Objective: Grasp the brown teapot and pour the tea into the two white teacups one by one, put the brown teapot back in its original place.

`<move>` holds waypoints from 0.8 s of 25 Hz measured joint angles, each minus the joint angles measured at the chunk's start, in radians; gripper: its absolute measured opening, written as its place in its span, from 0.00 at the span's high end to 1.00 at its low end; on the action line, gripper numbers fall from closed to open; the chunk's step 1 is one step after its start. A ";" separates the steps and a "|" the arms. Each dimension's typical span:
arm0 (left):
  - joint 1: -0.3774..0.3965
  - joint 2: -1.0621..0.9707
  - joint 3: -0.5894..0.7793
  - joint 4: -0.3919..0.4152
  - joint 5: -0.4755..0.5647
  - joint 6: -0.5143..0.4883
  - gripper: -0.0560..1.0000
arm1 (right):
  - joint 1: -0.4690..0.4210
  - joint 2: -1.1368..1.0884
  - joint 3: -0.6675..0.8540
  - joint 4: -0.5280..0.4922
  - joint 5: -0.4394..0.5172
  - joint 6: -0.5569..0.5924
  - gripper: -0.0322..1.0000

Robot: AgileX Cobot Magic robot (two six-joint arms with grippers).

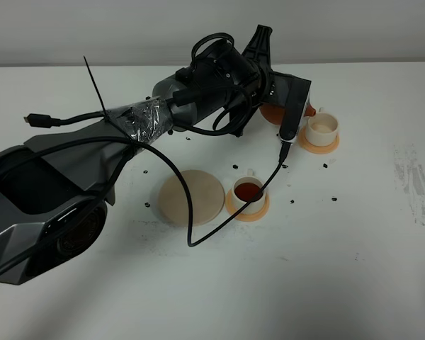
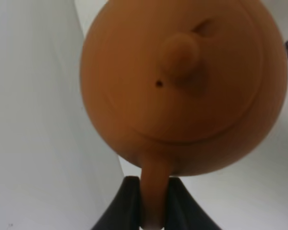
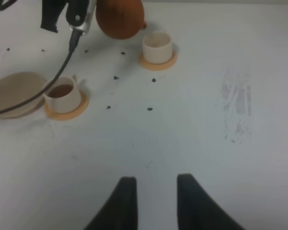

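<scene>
White table [image 1: 354, 283] with dark specks. Left gripper [image 2: 151, 203] is clamped on the handle of the brown teapot [image 2: 182, 81], which is just beside the far cup [image 1: 321, 127]. Near cup [image 1: 248, 191] holds brown tea, next to the beige disc [image 1: 191, 197]. Both cups sit on orange coasters [image 1: 249, 211]. Right gripper [image 3: 156, 191] has fingers apart, over the table.

Cable [image 1: 190, 242] seemingly brushes filled teacup [image 1: 248, 191]; table [image 1: 319, 283] rightward lies open.
</scene>
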 joint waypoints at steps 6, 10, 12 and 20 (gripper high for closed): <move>-0.002 0.008 0.000 0.056 -0.033 0.000 0.83 | 0.000 0.000 0.000 0.000 0.000 0.000 0.75; -0.009 0.018 0.000 0.086 -0.056 0.000 0.83 | 0.000 0.000 0.000 0.000 0.000 0.000 0.75; -0.010 0.023 0.000 0.098 -0.073 0.000 0.83 | 0.000 0.000 0.000 0.000 0.000 0.000 0.75; -0.010 0.026 0.000 0.141 -0.105 0.000 0.83 | 0.000 0.000 0.000 0.000 0.000 0.000 0.75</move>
